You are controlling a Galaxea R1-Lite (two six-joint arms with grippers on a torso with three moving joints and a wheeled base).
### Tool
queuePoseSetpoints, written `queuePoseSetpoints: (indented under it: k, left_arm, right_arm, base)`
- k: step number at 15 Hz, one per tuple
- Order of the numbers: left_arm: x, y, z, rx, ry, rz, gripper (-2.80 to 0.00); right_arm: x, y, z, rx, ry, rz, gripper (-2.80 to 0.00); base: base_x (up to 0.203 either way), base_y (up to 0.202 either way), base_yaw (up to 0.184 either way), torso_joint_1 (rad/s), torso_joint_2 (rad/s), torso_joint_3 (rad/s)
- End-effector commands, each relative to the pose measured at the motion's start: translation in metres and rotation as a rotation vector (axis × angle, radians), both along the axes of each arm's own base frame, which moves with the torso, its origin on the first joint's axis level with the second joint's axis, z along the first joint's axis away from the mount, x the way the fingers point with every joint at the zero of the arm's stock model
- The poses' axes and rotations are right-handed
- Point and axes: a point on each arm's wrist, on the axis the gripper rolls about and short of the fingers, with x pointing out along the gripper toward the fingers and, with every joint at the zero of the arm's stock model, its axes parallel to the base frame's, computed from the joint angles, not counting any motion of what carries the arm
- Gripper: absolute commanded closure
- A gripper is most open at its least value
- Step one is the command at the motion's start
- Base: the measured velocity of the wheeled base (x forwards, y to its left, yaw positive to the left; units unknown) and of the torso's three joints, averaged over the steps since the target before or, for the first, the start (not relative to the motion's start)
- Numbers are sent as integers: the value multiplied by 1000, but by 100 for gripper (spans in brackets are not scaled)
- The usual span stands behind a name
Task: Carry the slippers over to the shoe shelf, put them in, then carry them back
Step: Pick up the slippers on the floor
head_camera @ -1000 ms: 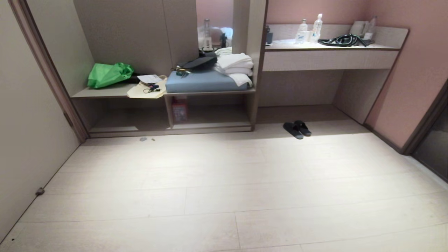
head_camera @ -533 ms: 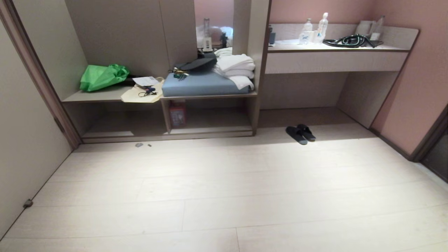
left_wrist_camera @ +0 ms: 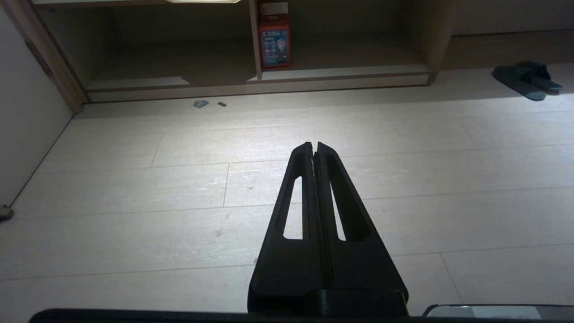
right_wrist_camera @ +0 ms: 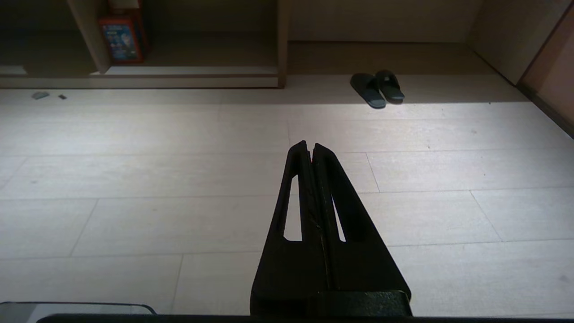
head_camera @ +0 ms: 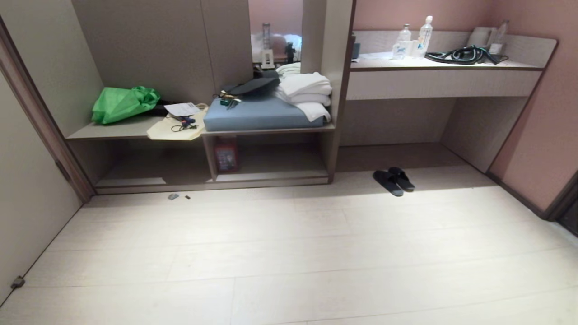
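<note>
the pale plank floor (head_camera: 289, 253) fills most of the head view, and neither arm shows there. along its far edge stands the shoe shelf (head_camera: 271, 174), a low open cubby under a bench cluttered with a blue cushion (head_camera: 262, 115), folded white towels (head_camera: 305, 90) and a green bag (head_camera: 122, 104); a red box (head_camera: 226, 155) sits beside its upright divider. to the robot's right of that cubby, below the long counter (head_camera: 442, 83), the slippers (head_camera: 393, 180) lie on the floor side by side and touching, well apart from both arms. their long axes run roughly away from the robot, angled a little across the planks. both arms hang low over bare floor: the left gripper (left_wrist_camera: 314, 146) has its fingers pressed together on nothing, and the right gripper (right_wrist_camera: 309, 146) is likewise clenched and empty. from the right wrist the pair lies ahead and slightly to the robot's right; from the left wrist it sits far off to the right. so the right arm looks nearer, though the base probably has to close the gap first.
</note>
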Motion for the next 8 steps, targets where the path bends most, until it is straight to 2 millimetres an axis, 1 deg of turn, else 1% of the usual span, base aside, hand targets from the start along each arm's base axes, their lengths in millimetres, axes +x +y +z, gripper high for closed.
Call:
queuePoseSetpoints:
  k: [1, 8]
  left_arm:
    - [0, 0, 0, 0, 1, 1, 0]
    - [0, 0, 0, 0, 0, 0, 0]
  right_arm:
    - [0, 0, 0, 0, 1, 1, 0]
    - [0, 0, 0, 0, 1, 1, 0]
  base:
    - [195, 0, 0, 2, 1, 1]
    - [195, 0, 1, 3, 3, 3]
